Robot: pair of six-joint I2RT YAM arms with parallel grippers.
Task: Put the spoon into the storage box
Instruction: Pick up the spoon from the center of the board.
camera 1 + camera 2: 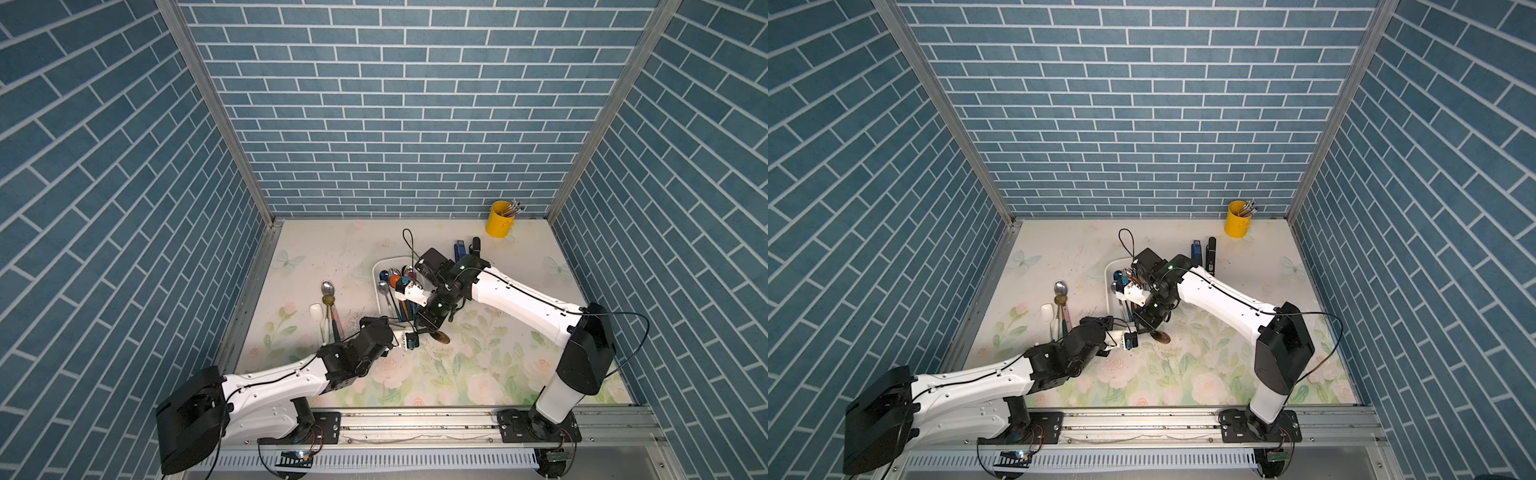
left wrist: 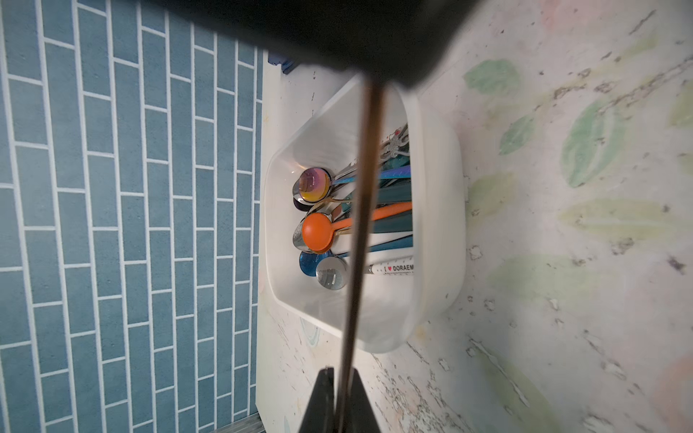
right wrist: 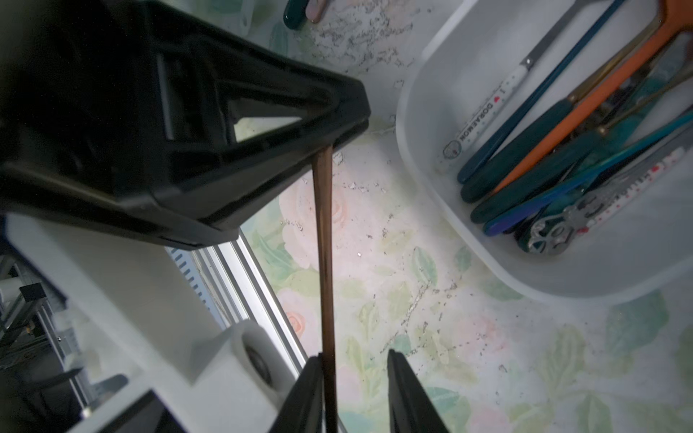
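Observation:
The spoon (image 1: 441, 336) is brown with a thin handle (image 3: 325, 262), and it hangs above the table just in front of the storage box (image 1: 376, 270). My left gripper (image 2: 343, 393) is shut on the handle. In the right wrist view its black fingertips (image 3: 348, 131) pinch the handle's end. My right gripper (image 3: 354, 390) stands open around the same handle, which lies against one finger (image 3: 309, 390) with a gap to the other. The white storage box (image 2: 438, 187) holds several spoons, one of them orange (image 2: 318, 231).
Three more spoons (image 1: 328, 299) lie on the floral table left of the box. A yellow cup (image 1: 500, 219) of small tools stands at the back right. A blue item (image 1: 459, 249) and a black one (image 1: 476, 245) lie to the right of the box, toward the back. Both arms cross the table's middle.

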